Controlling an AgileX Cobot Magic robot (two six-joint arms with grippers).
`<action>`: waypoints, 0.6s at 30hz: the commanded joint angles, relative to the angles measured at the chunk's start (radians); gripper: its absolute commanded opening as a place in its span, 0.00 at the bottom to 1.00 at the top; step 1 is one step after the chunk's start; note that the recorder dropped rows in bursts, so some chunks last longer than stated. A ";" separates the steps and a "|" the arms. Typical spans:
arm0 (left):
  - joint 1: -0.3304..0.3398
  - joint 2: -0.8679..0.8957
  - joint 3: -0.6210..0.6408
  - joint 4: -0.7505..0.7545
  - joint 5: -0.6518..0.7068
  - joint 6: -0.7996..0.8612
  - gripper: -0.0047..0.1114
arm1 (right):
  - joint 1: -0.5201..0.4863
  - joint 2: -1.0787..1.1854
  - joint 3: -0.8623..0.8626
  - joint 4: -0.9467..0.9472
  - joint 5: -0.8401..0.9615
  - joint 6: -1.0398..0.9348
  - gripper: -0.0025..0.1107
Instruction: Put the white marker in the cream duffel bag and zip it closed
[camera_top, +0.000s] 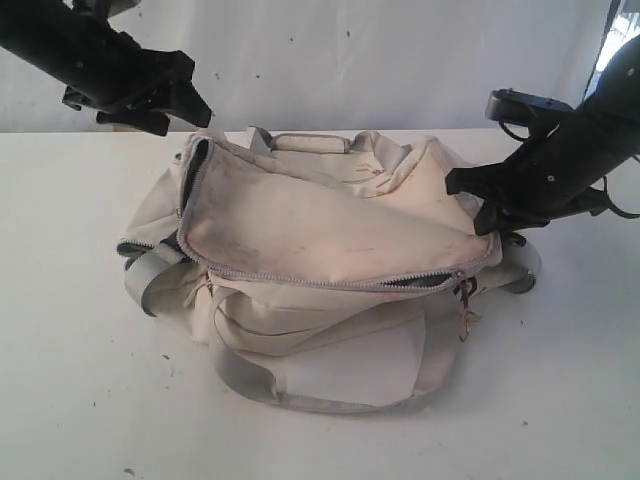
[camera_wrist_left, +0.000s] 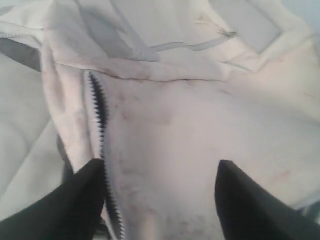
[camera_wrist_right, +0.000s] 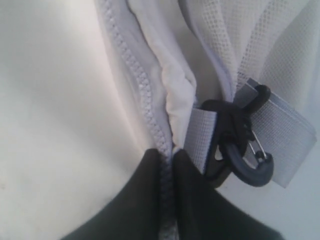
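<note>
A cream duffel bag (camera_top: 320, 230), soft and stained, lies on a white table (camera_top: 80, 380), with a grey shoulder strap (camera_top: 240, 385) looped in front of it. Its grey zipper (camera_top: 330, 280) runs along the front of the top flap. At the bag's left end the zipper gapes and shows dark lining, and we see a small dark gap near its right end.

The left gripper (camera_top: 185, 122) hangs just above the bag's left end with its two black fingers (camera_wrist_left: 85, 195) spread wide and nothing between them. In the left wrist view, one finger sits beside the open zipper teeth.

The right gripper (camera_wrist_right: 167, 155) is at the bag's right end. Its fingers are pressed narrowly together on the bag's zipper edge, and the zipper tape runs between them. Just beside it, a black plastic clip (camera_wrist_right: 240, 150) hooks onto grey webbing (camera_wrist_right: 280, 135).

The white marker is not visible in any view, so we cannot tell where it is.
</note>
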 joint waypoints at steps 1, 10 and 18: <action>0.000 -0.046 -0.005 -0.099 0.131 0.016 0.50 | -0.006 0.001 0.004 0.061 -0.042 -0.004 0.02; -0.125 -0.082 0.076 -0.203 0.205 0.119 0.44 | -0.006 0.003 0.004 0.180 -0.168 -0.004 0.02; -0.295 -0.092 0.124 -0.307 0.094 0.166 0.44 | -0.006 0.003 0.004 0.283 -0.163 -0.004 0.02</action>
